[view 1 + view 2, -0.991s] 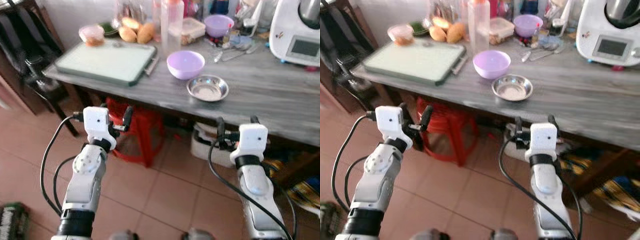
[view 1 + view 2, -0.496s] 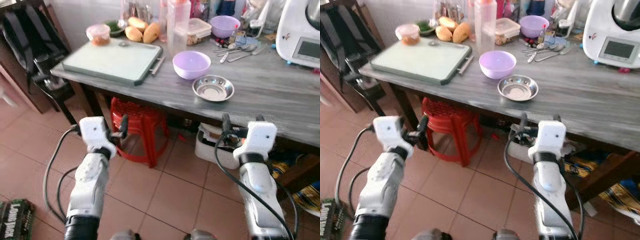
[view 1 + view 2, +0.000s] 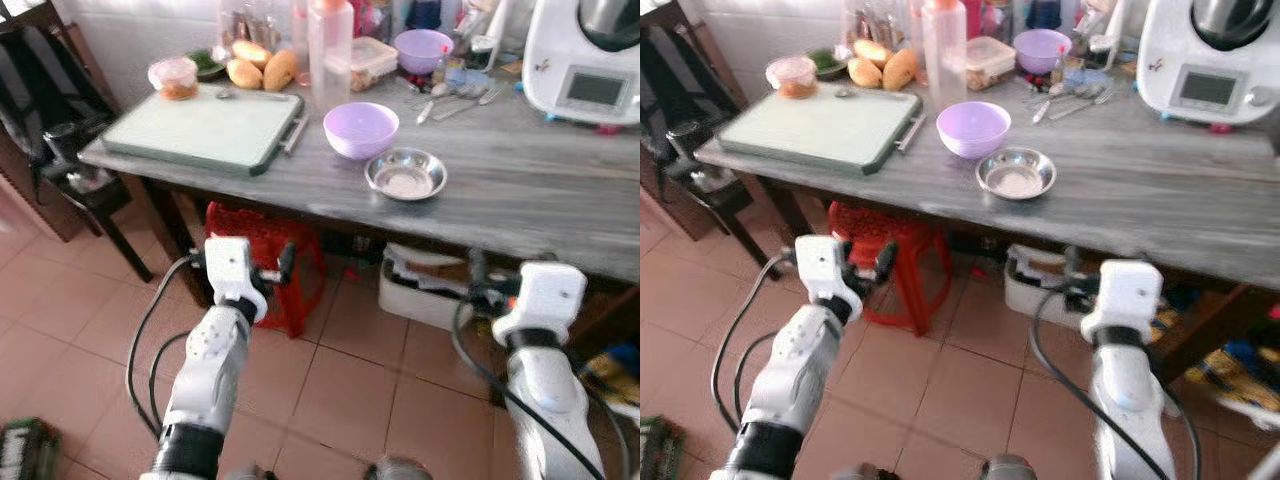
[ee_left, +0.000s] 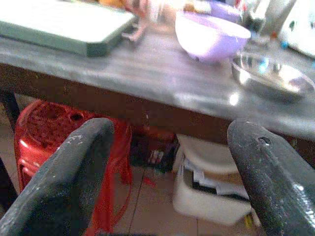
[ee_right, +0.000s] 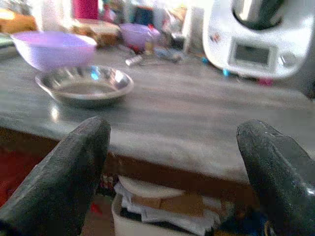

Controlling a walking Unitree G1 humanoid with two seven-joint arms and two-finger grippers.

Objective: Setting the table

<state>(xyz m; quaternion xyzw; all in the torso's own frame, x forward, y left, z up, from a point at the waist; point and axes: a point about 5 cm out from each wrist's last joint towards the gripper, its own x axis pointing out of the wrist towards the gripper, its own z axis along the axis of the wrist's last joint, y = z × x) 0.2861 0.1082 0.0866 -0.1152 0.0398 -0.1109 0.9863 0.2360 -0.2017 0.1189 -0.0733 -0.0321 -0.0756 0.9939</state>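
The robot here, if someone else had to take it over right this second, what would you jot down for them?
Left pincer: open, holding nothing, out in front of the table edge, just higher than the top.
Right pincer: open, holding nothing, also before the table, higher than the top.
Things: lilac bowl and steel dish side by side near the front edge; spoons further back; green board to the left.
Done: nothing picked up.
Left: reach forward, take the dishes, lay them out.

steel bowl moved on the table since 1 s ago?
No. The steel bowl sits in the same spot just in front of the purple bowl, near the table edge; only the camera has shifted.
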